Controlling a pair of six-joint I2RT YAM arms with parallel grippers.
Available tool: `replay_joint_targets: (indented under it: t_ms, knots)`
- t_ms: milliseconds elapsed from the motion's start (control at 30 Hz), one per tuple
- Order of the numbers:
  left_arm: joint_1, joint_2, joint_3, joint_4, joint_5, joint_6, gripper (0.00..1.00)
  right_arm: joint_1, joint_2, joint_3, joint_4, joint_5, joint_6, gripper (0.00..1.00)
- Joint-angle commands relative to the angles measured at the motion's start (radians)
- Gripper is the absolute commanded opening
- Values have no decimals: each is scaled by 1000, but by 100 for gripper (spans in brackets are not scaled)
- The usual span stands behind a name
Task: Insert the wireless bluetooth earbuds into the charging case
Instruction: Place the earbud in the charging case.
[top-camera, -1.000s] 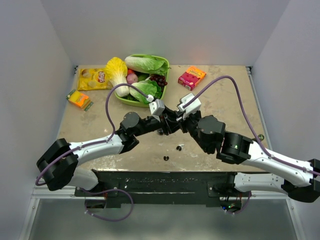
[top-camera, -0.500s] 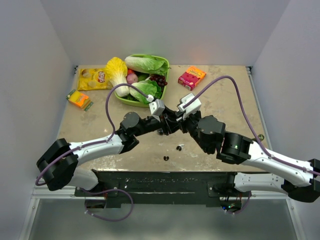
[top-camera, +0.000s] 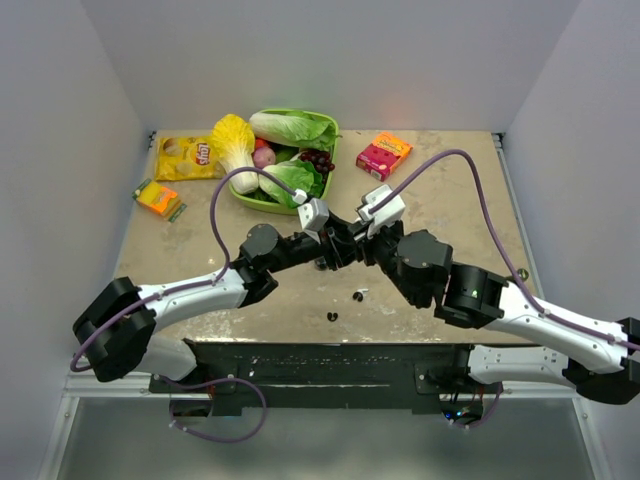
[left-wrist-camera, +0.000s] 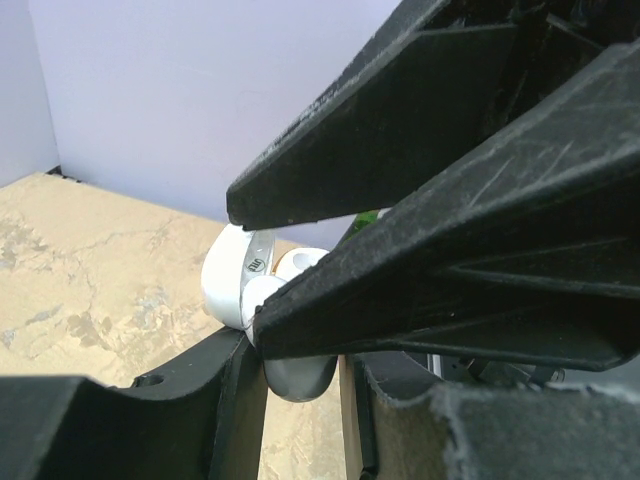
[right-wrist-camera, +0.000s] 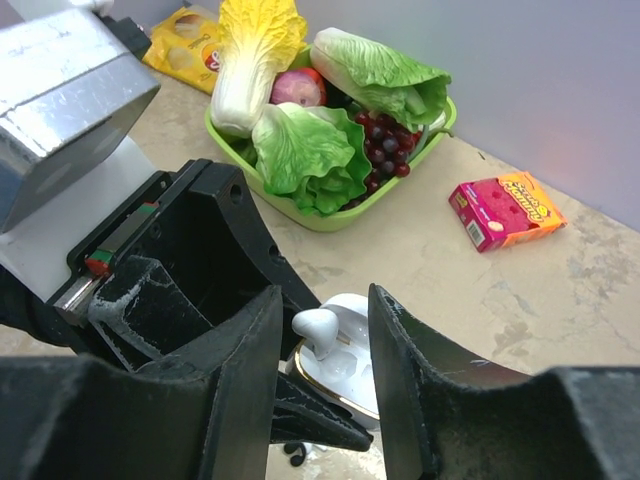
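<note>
Held above the surface (top-camera: 170, 240) centre: charging case (right-wrist-camera: 345, 375), covered from above
Left claw (left-wrist-camera: 243, 270): clenched on charging case
Right claw (right-wrist-camera: 325, 300): released, straddling it
Earbuds (top-camera: 360, 294): one white, at the charging case
Room: mottled tan top, white walls (top-camera: 320, 60)

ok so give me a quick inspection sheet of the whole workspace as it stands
surface: beige stone-patterned tabletop, nothing spilled seen
job's things: white glossy charging case open, between both pincers; one white earbud at the case
clutter: green plastic tray of vegetables, yellow chip bag, pink-orange carton, small orange box
grippers: left pincer shut on the case; right pincer open astride it
cables: purple cables arch above both arms
surroundings: plain pale walls
</note>
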Motion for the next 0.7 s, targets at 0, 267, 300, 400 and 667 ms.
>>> replay_joint_targets:
  t_ms: [0, 267, 300, 400, 667]
  knots:
    - [6, -42, -2, 62, 0, -5, 0, 6, -24, 60, 24, 37, 34, 45]
    - [6, -48, -8, 63, 1, -5, 0, 6, -32, 91, -20, 66, 71, 56]
    - [6, -49, -10, 65, 1, -5, 0, 4, -35, 91, -22, 79, 77, 57]
    - [6, -54, -14, 65, 1, -2, 0, 4, -47, 83, -28, 83, 85, 61]
    - [6, -100, -56, 47, -22, 30, 0, 4, -54, 69, -60, 119, 129, 64]
